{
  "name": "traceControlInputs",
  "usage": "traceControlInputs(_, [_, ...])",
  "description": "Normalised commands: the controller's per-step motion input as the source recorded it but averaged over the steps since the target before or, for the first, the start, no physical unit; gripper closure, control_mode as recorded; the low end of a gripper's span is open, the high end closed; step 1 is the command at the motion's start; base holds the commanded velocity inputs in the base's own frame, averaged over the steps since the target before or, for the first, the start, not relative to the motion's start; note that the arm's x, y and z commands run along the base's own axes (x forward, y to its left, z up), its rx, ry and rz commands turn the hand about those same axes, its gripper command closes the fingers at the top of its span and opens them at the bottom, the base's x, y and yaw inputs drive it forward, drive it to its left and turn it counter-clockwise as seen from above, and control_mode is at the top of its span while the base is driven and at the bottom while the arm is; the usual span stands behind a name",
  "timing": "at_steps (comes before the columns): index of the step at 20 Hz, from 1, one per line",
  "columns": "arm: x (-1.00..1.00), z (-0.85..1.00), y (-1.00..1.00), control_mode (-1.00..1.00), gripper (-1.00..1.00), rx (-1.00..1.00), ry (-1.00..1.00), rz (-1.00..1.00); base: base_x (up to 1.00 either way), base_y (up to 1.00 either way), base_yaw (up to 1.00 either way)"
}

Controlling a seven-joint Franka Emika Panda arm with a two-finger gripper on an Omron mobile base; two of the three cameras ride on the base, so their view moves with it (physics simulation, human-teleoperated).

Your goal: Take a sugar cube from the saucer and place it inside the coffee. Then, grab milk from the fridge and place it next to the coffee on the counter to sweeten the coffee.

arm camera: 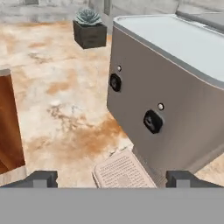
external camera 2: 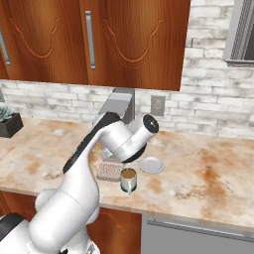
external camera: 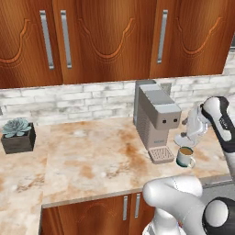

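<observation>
The mug (external camera: 185, 156) w/ brown coffee sits on the table (external camera: 92, 160) near the front edge, just right of the coffee machine's drip grate (external camera: 161, 155); handle faces front-right in the left base view. In the right base view the mug (external camera 2: 128, 179) is just in front of the saucer (external camera 2: 152, 164), which lies flat, close by but apart from it. From the left the saucer (external camera: 182, 138) is partly hidden behind the arm; can't tell if any sugar cube is on it, too small.

The grey coffee machine (external camera: 156, 114) stands vs. the white brick wall, grate at its foot. A small succulent in a dark square pot (external camera: 18, 136) is far left on the table, well apart from the rest. Wood cabinets w/ steel handles (external camera: 66, 39) above and below.

The pincer (arm camera: 117, 178) shows in the hand view as two dark tips at the bottom, set wide apart, nothing between them, so it's open and empty. That view looks across the table at the machine's front (arm camera: 166, 96), two dark knobs on it, grate (arm camera: 124, 170) right betw. the tips, pot (arm camera: 89, 29) far off at top. In the left base view the hand (external camera: 198, 123) hangs above the saucer area, right of the machine. In the right base view the arm's elbow (external camera 2: 124, 139) covers most of the machine; hand itself hard to make out there.
</observation>
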Motion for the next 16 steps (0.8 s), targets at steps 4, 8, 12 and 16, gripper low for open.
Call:
traceControlInputs(4, [-0.22, 0.41, 0.74, -1.00, -1.00, 0.00, 0.36, -0.58, 0.00, 0.00, 0.00])
traceControlInputs(8, [-0.03, 0.53, 0.67, -1.00, -1.00, 0.00, 0.48, -0.52, 0.00, 0.00, 0.00])
traceControlInputs(12, [0.00, 0.14, 0.32, -1.00, -1.00, -0.08, 0.37, -0.25, 0.00, 0.00, 0.00])
traceControlInputs(16, [0.00, 0.00, 0.00, -1.00, -1.00, 0.00, 0.00, 0.00, 0.00, 0.00, 0.00])
